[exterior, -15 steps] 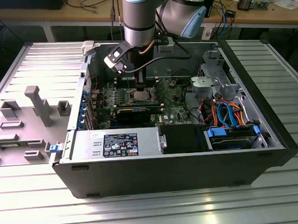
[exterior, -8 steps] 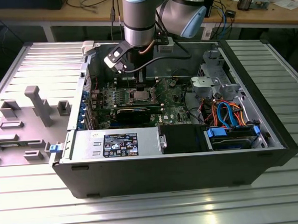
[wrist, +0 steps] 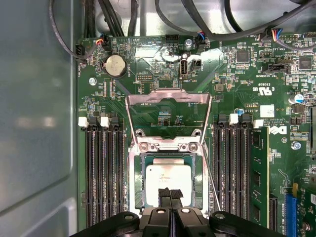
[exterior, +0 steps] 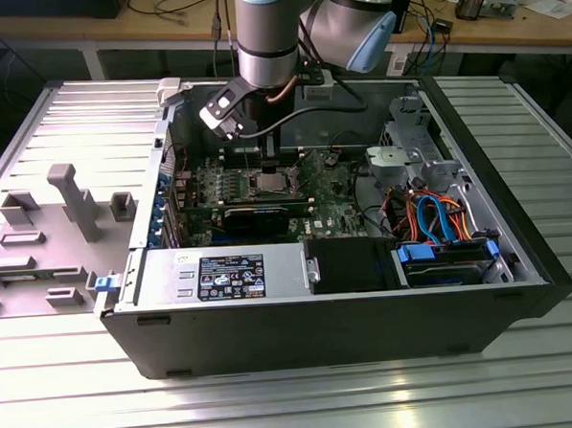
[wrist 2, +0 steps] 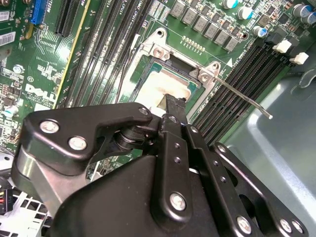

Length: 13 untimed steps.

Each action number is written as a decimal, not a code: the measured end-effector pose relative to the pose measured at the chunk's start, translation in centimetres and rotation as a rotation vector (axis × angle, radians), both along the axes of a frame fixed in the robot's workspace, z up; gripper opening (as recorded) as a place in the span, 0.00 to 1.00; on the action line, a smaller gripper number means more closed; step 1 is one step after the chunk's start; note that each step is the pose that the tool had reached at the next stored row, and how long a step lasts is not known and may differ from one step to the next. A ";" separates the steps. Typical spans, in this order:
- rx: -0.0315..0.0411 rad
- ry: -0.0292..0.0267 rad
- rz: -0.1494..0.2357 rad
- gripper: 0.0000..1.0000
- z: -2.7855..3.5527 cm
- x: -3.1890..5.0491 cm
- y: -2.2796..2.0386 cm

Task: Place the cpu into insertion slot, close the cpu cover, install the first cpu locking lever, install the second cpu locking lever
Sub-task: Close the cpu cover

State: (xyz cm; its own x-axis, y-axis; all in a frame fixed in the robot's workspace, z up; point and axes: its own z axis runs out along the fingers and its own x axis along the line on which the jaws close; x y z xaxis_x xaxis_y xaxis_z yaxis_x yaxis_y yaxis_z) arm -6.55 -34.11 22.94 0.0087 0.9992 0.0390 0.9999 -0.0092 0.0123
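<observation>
Arm (exterior: 263, 43) plumb, reaching straight down into case (exterior: 321, 332). Gripper (wrist: 170, 191) pressed together, tips low over chip (wrist: 165, 175) seated in socket (wrist: 199, 180). Cover (wrist: 168, 95) hinged open, standing off socket at hinge side.

An open computer case (exterior: 321, 337) lies on the worktop (exterior: 276, 397), with a fixture tray (exterior: 47, 236) beside it at the exterior view's left. Inside the case lies the motherboard (exterior: 343, 206), with a power supply (exterior: 222, 275) in front of it and a drive cage (exterior: 442, 259) toward the exterior view's right. The cpu (wrist: 168, 178) sits in the insertion slot (wrist: 200, 182), with memory slots (wrist: 101, 177) on both sides. The cpu cover (wrist: 168, 96) is swung open (clear of the slot, on the side away from the gripper). The gripper (wrist: 170, 193), fingertips together, is over the cpu's edge. A locking lever (wrist 2: 242, 98) juts from a slot corner out over the memory slots.
</observation>
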 end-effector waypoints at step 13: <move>0.0001 0.0000 0.000 0.11 0.29 0.00 0.00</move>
